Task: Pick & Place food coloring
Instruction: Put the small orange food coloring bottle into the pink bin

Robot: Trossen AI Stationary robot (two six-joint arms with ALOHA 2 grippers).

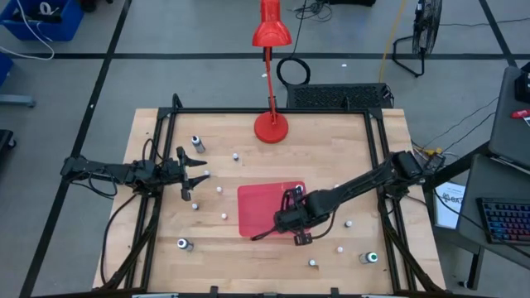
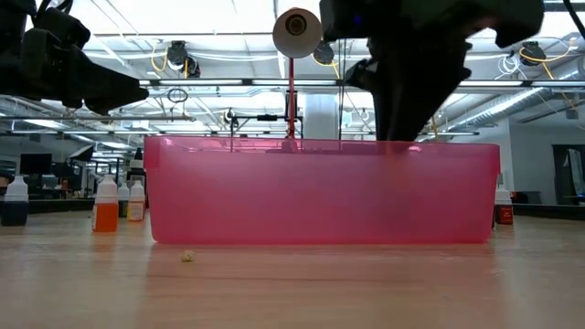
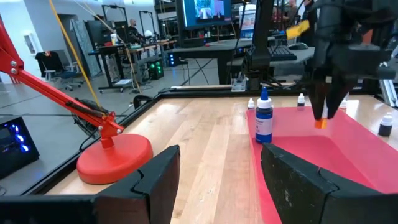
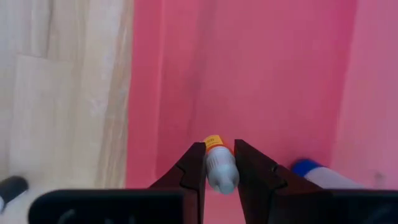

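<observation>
While a small white-capped bottle (image 4: 218, 163) sat pinched between its fingers, the right gripper (image 1: 291, 217) hung over the red tray (image 1: 252, 203) near the desk's middle, its arm reaching in from the right edge. Only the wrist views showed a blue-capped bottle (image 3: 264, 117) standing inside the tray. The left gripper (image 1: 197, 176) waited spread near the left edge, among scattered bottles.

Two dark jointed arms (image 1: 364, 180), black cabling.
</observation>
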